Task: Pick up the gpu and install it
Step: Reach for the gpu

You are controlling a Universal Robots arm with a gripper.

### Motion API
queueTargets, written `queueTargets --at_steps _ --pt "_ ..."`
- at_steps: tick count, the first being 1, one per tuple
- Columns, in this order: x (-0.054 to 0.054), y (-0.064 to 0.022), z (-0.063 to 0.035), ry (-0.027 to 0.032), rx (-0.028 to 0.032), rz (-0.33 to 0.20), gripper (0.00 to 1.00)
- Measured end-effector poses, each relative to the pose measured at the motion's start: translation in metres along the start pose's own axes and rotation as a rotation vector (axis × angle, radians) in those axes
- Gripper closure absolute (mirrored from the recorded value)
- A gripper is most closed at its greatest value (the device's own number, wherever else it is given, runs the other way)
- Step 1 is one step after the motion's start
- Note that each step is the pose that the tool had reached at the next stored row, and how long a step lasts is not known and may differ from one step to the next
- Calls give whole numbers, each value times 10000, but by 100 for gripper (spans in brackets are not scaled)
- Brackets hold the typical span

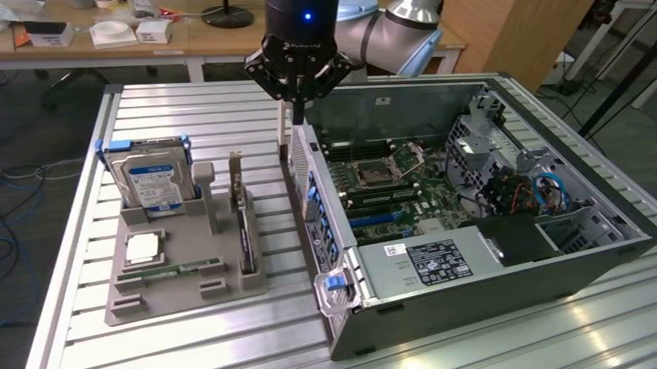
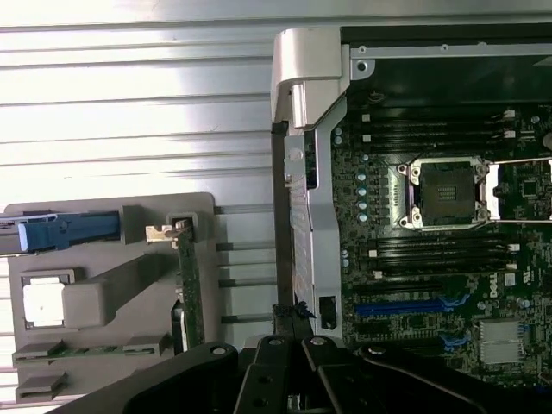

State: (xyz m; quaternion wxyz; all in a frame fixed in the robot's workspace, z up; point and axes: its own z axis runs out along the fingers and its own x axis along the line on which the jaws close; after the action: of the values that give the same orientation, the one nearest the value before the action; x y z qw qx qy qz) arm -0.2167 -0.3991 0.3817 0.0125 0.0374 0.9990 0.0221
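On the exterior view's left you have the hard drive [image 1: 154,183], blue-white label facing you, upright in the grey holder [image 1: 180,298]. Just right of it the gpu [image 1: 245,231] stands on its long edge in a slot of that holder. Its long axis runs away from the camera, and the silvery bracket [image 1: 236,165] rises at the far end.

Further right your gripper [image 1: 295,114] hangs above the far end of the left wall of the open computer case [image 1: 493,261]. Its fingers are pinched together with nothing between them.

Everything sits on a ribbed aluminium table [image 1: 205,338]. Behind it a wooden desk [image 1: 205,44] carries white boxes [image 1: 113,32], and cables [image 1: 21,173] lie on the floor at left.

The black label [image 1: 439,260] on the case is too small to read. In the wrist view the motherboard [image 2: 431,259] bears white lettering that looks like Dell.
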Motion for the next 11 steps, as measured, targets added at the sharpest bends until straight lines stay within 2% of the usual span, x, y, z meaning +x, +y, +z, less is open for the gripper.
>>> queueTargets --at_steps 11 --pt "73 -6 7 0 0 0 89"
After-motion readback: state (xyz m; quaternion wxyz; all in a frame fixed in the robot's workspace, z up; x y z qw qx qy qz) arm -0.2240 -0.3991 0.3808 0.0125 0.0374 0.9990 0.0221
